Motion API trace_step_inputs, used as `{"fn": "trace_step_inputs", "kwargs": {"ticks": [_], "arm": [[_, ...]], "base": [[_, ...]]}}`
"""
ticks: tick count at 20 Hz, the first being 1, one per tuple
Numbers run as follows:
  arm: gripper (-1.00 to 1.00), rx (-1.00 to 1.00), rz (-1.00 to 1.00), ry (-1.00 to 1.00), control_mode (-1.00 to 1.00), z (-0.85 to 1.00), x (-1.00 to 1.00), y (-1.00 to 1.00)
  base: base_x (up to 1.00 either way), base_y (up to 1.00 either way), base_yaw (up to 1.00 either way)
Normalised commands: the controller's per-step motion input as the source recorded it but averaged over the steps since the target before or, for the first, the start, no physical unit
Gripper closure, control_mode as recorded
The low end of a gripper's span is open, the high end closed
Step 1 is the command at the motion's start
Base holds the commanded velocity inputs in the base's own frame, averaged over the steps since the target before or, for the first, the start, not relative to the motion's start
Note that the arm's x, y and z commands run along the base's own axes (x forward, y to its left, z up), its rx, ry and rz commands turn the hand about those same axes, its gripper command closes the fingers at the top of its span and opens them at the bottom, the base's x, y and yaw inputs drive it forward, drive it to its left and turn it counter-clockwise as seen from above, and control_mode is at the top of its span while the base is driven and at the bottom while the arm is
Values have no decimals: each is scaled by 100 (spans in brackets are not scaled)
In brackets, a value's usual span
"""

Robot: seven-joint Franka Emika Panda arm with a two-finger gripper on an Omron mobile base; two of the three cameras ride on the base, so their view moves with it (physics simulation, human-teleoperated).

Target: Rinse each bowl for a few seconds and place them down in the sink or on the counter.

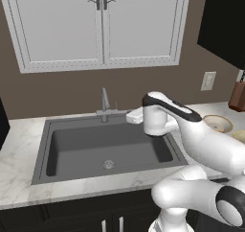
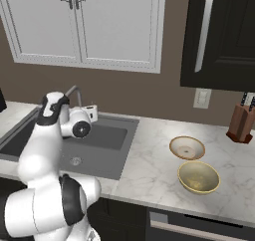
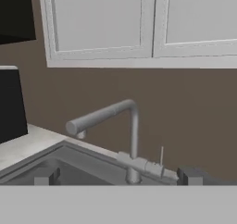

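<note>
Two bowls sit on the worktop (image 2: 149,160), at the right of centre in the right base view. You will find the tan bowl (image 2: 187,147) farther back and the yellow bowl (image 2: 198,177) just in front of it, close together; whether their rims touch cannot be told. Both stand upright. In the left base view they appear at the right edge, partly behind the arm: the tan bowl (image 1: 217,123) above, the yellow bowl (image 1: 239,136) below.

Note the sink (image 1: 72,145) at centre left of the left base view, with its drain (image 1: 108,164) near the front wall and the faucet (image 1: 105,104) at the back rim. The basin holds no bowl.

Locate the pincer (image 3: 118,176) at the bottom of the hand view: its two tips stand wide apart, one at lower left and one at lower right, with nothing between them. It faces the faucet (image 3: 111,126), whose spout points to the frame's left. A knife block (image 2: 241,120) stands at the right edge of the right base view.
</note>
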Motion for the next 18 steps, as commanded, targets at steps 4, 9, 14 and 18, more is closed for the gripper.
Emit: {"fn": "trace_step_inputs", "kwargs": {"ticks": [4,9,14,18], "arm": [[-100,3,0,-4,-100,-16,27,0],[-100,2,0,-5,-100,-17,24,-3],[-100,2,0,-4,-100,-14,29,-1],[-100,3,0,-3,-100,-8,33,1]], "base": [[0,0,0],[0,0,0],[0,0,0],[0,0,0]]}}
